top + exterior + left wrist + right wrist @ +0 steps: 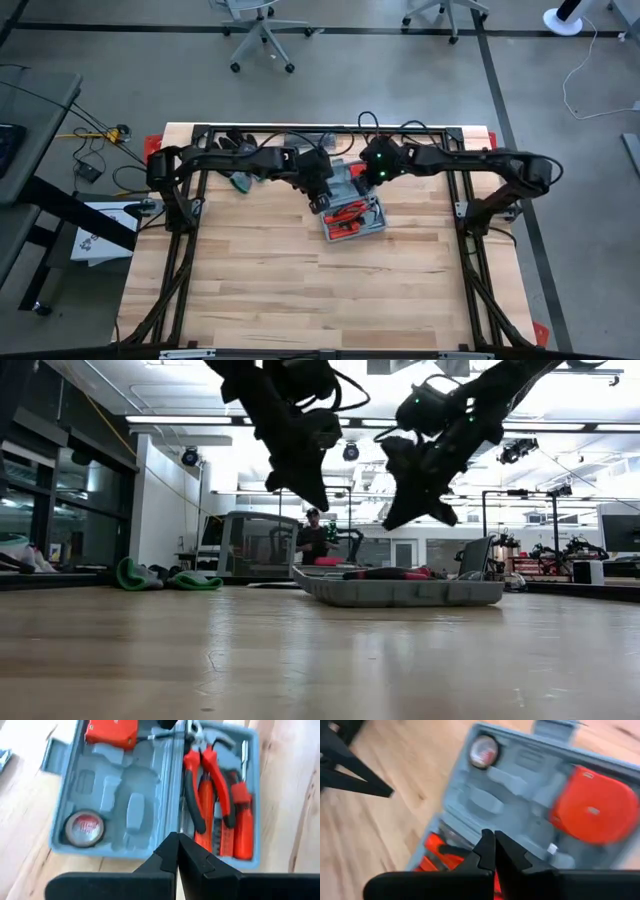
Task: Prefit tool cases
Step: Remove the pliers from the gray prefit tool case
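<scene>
The blue-grey tool case lies open and flat on the wooden table, toward its far middle. One half holds red-handled pliers and screwdrivers. The other half holds an orange tape measure and a roll of tape in moulded recesses. My left gripper hangs shut above the case's left end, pointing steeply down, well clear of it in the low view. My right gripper is shut too and slants down above the case's far part. Neither touches the case.
Green and dark gloves lie at the table's far left, behind the left arm. A black frame runs along the table's far edge and sides. The near half of the table is bare wood. A person sits in the room beyond.
</scene>
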